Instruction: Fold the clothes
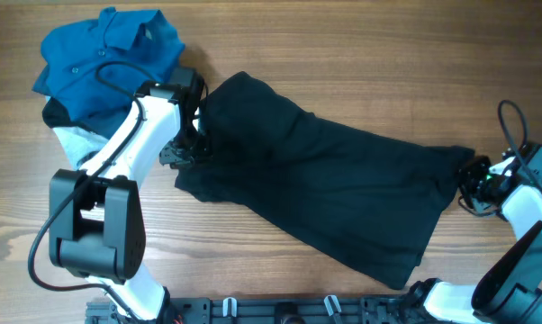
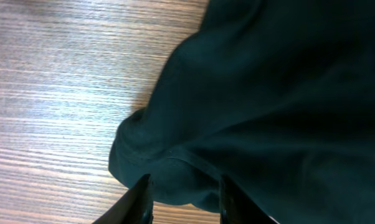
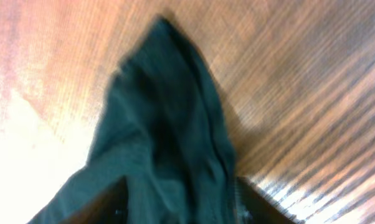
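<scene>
Overhead view of a wooden table, seen as I ran the two arms remotely. The black shirt lay across the middle of the table as a long slanted slab of cloth. Its high end was near the left arm and its low end ran toward the front right. It was rumpled, with soft ridges through it, and I could make out no collar, sleeve or button.

The left gripper was at the shirt's left edge. In its wrist view a rolled hem sat between the two fingers, which stood a little apart. I could not tell whether they pinched the hem or merely straddled it.

The right gripper was at the far right corner of the shirt. Its wrist view was blurred. It showed a tapering point of dark cloth filling the gap between widely set fingers, and I could not tell whether that was a real hold.

At the back left, apart from the job, a bright blue polo lay heaped over a pale garment.

My judgement was that the folding was at an early stage. The shirt was laid out lengthwise, with an arm at each end. I saw no crisp crease and no squared stack. Bringing the ends or sides over, flattening the cloth and making a compact bundle all seemed left to do.
</scene>
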